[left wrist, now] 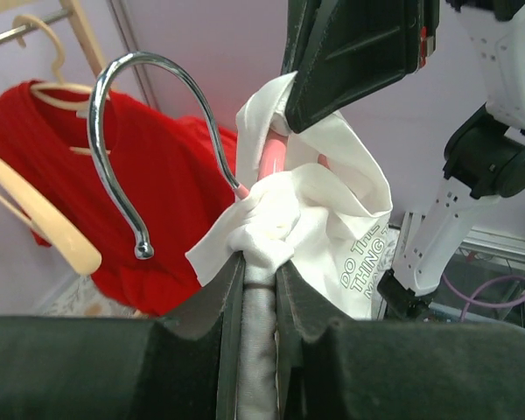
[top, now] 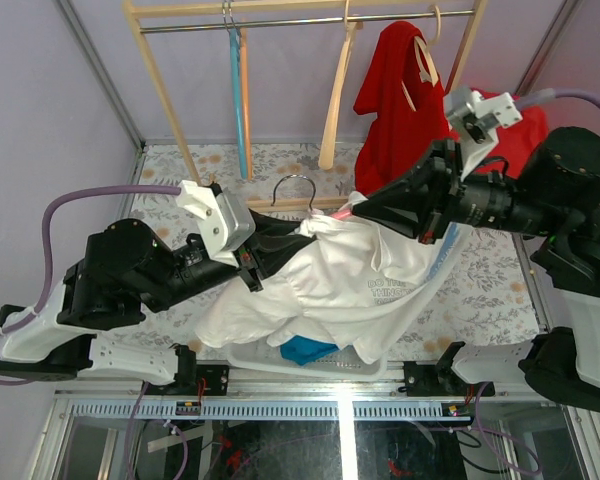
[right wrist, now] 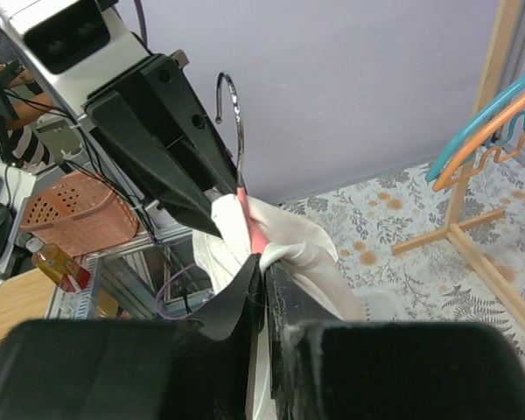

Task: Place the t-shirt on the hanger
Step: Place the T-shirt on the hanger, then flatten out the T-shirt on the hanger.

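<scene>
White cotton t-shirt point(top: 350, 275) slung between both arms above floral table point(top: 480, 290), left gripper point(left wrist: 261, 262) clamped on bunched soft fabric, right gripper point(right wrist: 262, 261) pinching cloth against pale pink plastic hanger point(left wrist: 273, 157), curved chrome hook point(left wrist: 94, 131) upright.

The table point(top: 210, 165) is free left of the hook point(top: 295, 178); the rack point(top: 160, 90) and red garment point(top: 395, 100) close the back; the t-shirt point(top: 330, 280) fills the gap between left gripper point(top: 298, 232) and right gripper point(top: 358, 212).
</scene>
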